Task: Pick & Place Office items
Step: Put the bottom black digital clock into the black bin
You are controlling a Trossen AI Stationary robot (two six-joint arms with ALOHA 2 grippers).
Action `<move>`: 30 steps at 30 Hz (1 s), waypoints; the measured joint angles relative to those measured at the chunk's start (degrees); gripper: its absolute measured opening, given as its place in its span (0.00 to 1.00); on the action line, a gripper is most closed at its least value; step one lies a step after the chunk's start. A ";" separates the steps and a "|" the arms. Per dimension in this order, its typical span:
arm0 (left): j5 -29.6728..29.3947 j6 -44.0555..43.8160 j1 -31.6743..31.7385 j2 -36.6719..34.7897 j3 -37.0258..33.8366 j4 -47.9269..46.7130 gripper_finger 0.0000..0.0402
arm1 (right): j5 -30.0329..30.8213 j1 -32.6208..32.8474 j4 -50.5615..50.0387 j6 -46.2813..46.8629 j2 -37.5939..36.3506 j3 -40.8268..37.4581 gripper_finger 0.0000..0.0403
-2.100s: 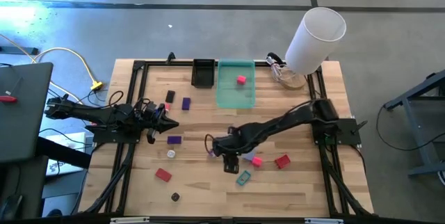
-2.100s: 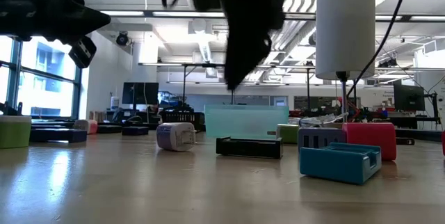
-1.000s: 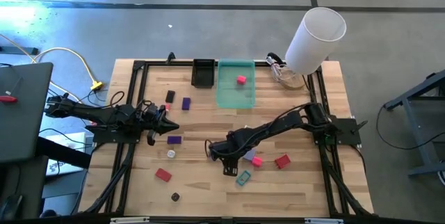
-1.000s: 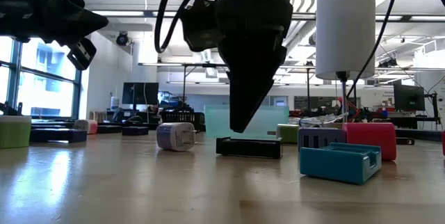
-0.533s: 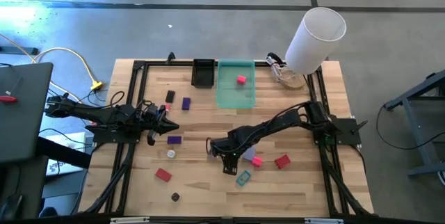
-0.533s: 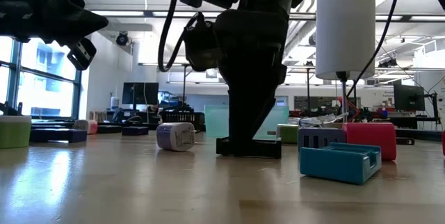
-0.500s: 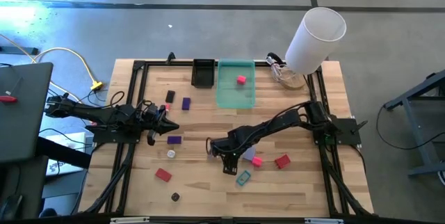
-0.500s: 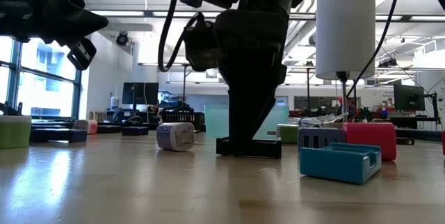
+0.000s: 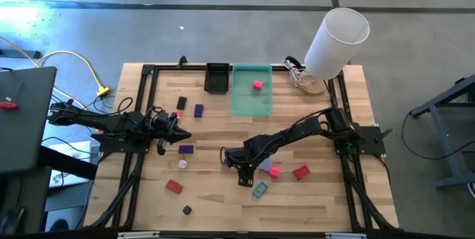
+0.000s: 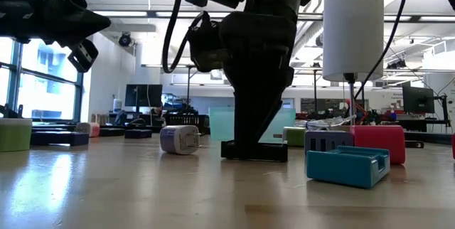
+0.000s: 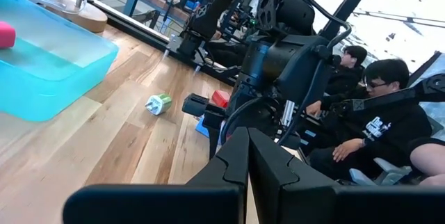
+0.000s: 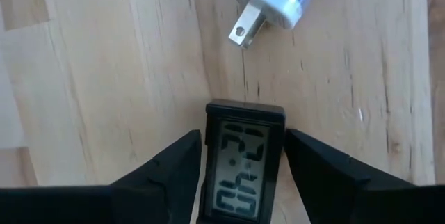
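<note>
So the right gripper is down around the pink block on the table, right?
Not the pink block. The right gripper is down on the table, but its fingers sit either side of a small black digital clock, as the right wrist view shows.

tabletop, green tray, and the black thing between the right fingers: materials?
Tabletop: light wood planks, matte; grain and seams show. Green tray: translucent plastic; you can see through its walls. Black piece between the right gripper's fingers: probably hard plastic casing, smooth, with a grey digit display.

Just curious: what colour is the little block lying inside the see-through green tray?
Pink. The little block lies in the green tray; it shows best in the high view.
</note>
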 joint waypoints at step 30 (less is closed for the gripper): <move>0.04 -0.10 0.00 0.01 0.00 0.00 0.00 | 6.45 -6.21 -0.94 -4.29 -0.02 -0.02 0.36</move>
